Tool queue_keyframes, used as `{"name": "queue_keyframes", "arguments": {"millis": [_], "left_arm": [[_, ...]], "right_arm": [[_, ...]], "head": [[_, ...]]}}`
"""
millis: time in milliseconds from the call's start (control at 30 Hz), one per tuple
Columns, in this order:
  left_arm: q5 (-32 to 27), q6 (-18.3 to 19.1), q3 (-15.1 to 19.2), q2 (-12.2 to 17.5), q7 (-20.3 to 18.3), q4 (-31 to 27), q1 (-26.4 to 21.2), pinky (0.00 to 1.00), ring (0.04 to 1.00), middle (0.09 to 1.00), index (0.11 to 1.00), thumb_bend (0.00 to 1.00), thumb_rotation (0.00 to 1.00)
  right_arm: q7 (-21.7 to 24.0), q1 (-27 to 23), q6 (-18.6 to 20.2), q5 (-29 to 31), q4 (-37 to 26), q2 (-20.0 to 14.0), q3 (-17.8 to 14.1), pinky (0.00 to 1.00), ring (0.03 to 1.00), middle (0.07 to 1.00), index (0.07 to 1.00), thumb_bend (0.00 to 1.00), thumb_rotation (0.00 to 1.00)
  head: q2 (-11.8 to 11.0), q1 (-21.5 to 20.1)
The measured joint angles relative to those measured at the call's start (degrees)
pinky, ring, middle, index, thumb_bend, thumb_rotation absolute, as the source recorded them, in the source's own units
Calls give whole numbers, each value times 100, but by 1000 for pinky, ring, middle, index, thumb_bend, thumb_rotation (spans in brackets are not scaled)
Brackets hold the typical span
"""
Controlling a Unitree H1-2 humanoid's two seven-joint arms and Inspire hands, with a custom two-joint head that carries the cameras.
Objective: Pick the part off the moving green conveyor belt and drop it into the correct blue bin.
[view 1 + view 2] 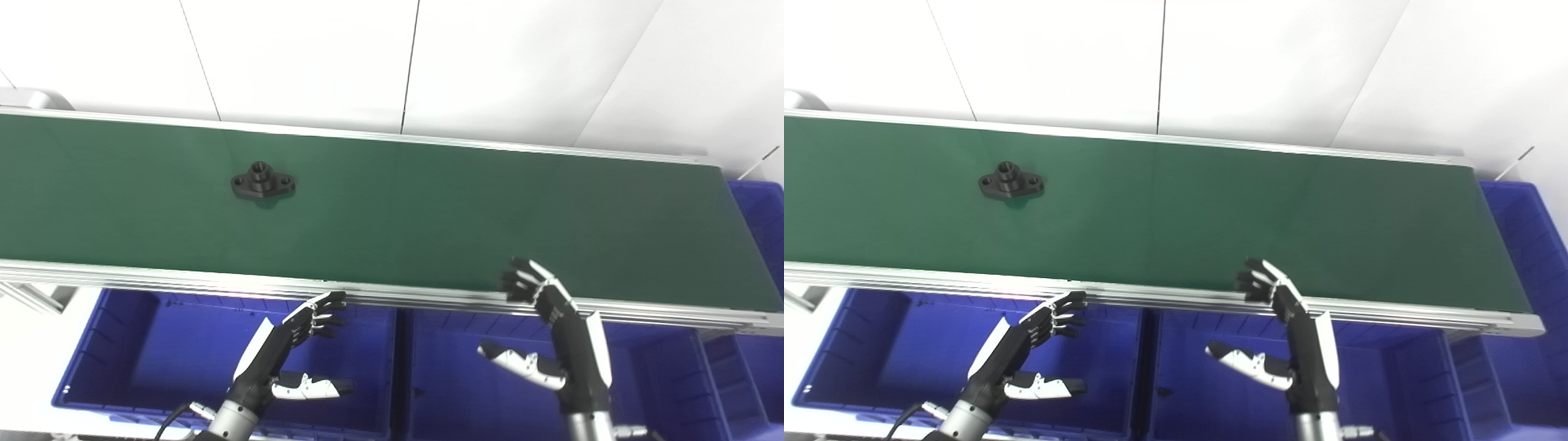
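On the green conveyor belt [429, 208], toward its left half and nearer the far rail, the black part [263, 182] is lying flat: a flanged piece with a raised central boss and a lobe on either side. Nothing is touching it, and I am seeing no other part on the belt.

I am holding both hands low, in front of the belt's near rail and above the bins. The left hand [294, 352] is hovering over the left blue bin [110, 355], fingers [321, 312] spread and thumb out, gripping nothing. The right hand [554, 334] is standing more upright over the middle blue bin [441, 367], its fingertips just reaching the near rail, also spread wide and empty. A third blue bin [765, 220] is sitting at the belt's right end.

By my reckoning the task is barely starting: the part is not yet picked, and as far as I can see into the bins, they are looking bare. Everything is left to do: timing the reach, closing on the part, lifting it, and releasing it over the proper bin. Which bin is correct, I am unable to tell from here. The left hand is nearer the part, though both are well apart from it.
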Motion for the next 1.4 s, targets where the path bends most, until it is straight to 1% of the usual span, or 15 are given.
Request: {"name": "queue_keyframes", "arguments": {"millis": [133,200,233,300,333,400,433,600,733,867,933,1067,1133,1267,1400], "left_arm": [[12,0,-47,9,26,20,-21,683,753,846,853,829,374],[61,0,-99,20,73,22,-29,686,756,848,852,830,369],[68,0,-108,21,86,29,-29,687,757,848,852,831,367],[68,-1,-108,21,114,78,-42,690,761,849,846,851,371],[68,-1,-105,22,116,124,-56,688,762,852,846,852,371],[80,0,-107,32,141,202,-82,685,763,855,848,852,384],[110,0,-113,44,157,201,-85,688,767,858,849,847,380],[109,0,-180,117,220,229,-136,686,765,858,850,833,342],[75,0,-191,119,229,252,-148,694,771,858,853,829,350],[150,0,-313,168,368,280,-197,696,766,854,856,820,350],[207,0,-417,215,492,324,-256,695,763,849,854,821,357],[239,0,-572,241,675,404,-350,693,767,844,849,826,367],[238,0,-640,251,763,407,-376,695,770,844,847,821,353],[240,0,-771,299,829,433,-420,698,763,838,845,824,355],[326,0,-921,384,1084,503,-480,702,759,833,845,823,364]], "right_arm": [[85,-277,0,8,-12,19,-147,622,662,710,836,800,351],[107,-378,0,-30,-12,56,-206,625,667,721,836,797,364],[125,-409,0,-68,-11,71,-226,627,670,727,835,795,371],[252,-477,0,-215,-11,79,-260,670,706,758,858,785,395],[347,-507,1,-265,-12,75,-275,684,722,771,866,791,391],[575,-594,43,-368,-37,52,-299,679,724,777,870,807,393],[677,-642,84,-404,-70,42,-312,665,721,780,872,816,400],[1012,-1105,370,-641,-149,65,-472,631,708,781,882,827,406],[1305,-1400,882,-754,-275,112,-531,630,728,793,891,836,419],[1575,-1689,1430,-931,-308,149,-542,639,736,799,890,831,422],[1682,-1852,1591,-1070,-314,148,-547,641,739,802,890,827,431],[1877,-2191,1937,-1189,-316,149,-550,652,744,800,881,830,382],[1981,-2332,2049,-1236,-312,150,-547,651,742,800,879,826,369],[2087,-2618,2068,-1373,-205,143,-522,639,731,799,878,813,372],[2201,-2939,2126,-1610,4,141,-454,650,741,797,877,820,388]], "head": [[-61,53],[-62,53],[-105,44],[-132,18],[-219,18],[-220,18],[-315,44],[-316,79],[-325,97],[-369,62],[-396,53],[-413,44],[-431,27],[-439,26],[-483,26]]}}
